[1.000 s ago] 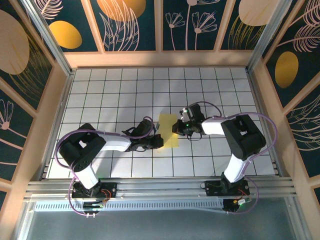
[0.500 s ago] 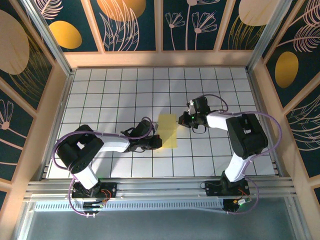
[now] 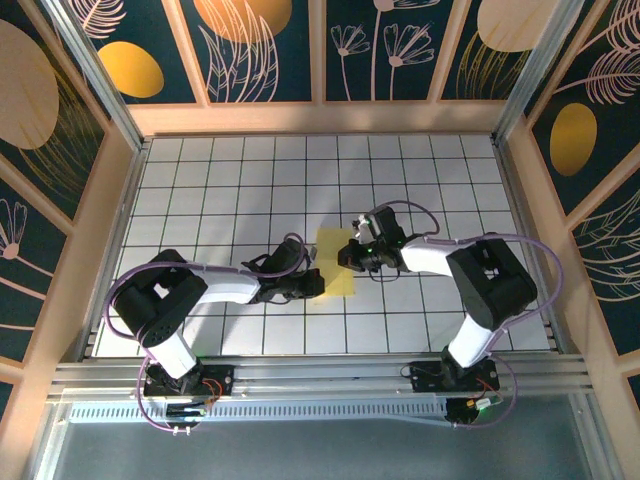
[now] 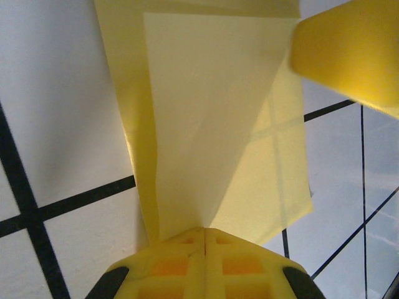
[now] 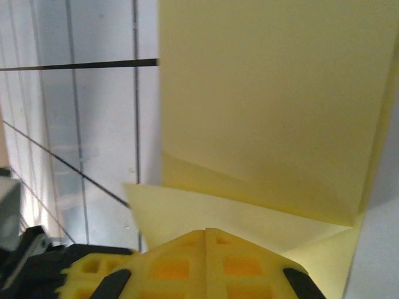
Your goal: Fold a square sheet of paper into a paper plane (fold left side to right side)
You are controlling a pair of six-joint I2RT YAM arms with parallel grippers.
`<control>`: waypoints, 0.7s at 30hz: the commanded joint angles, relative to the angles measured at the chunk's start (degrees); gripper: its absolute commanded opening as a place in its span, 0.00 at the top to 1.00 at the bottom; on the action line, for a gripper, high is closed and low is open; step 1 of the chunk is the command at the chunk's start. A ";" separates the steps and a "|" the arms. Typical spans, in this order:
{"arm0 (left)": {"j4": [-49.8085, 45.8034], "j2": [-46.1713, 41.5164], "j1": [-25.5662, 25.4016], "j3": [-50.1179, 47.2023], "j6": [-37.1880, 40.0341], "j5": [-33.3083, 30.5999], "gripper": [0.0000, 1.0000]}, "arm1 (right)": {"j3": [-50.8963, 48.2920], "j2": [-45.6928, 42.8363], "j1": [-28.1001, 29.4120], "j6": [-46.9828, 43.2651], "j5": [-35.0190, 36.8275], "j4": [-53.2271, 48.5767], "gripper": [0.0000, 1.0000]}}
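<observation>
Seeing the square sheet of paper lying flat mid-table, doubled into a tall strip w/ a flap on top. Pressing on its near-left edge w/ the left gripper, jaws fully closed; bearing on the far-right edge w/ the right gripper, likewise closed tight. Can't tell whether either is nipping a layer or just pinning it. Risking, IMO, dragging thin paper over slick tiles, skewing the crease, or tearing a corner if the tips pull opposite ways. Working v. close together over one small sheet, so risking bumping. Noting purple cables looping nearby and wooden side walls standing well apart; nothing else blocking.
</observation>
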 commanded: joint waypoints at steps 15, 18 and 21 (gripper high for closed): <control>-3.32 6.50 -0.35 10.26 1.78 0.64 1.00 | -2.55 3.93 -0.18 -0.33 2.33 -0.96 1.00; -3.39 7.65 -0.32 10.93 2.13 1.11 1.00 | -2.45 3.94 -0.18 -0.33 2.29 -1.02 1.00; -3.48 8.46 -0.35 10.55 2.30 0.85 1.00 | -2.30 3.95 -0.18 -0.40 2.67 -1.45 1.00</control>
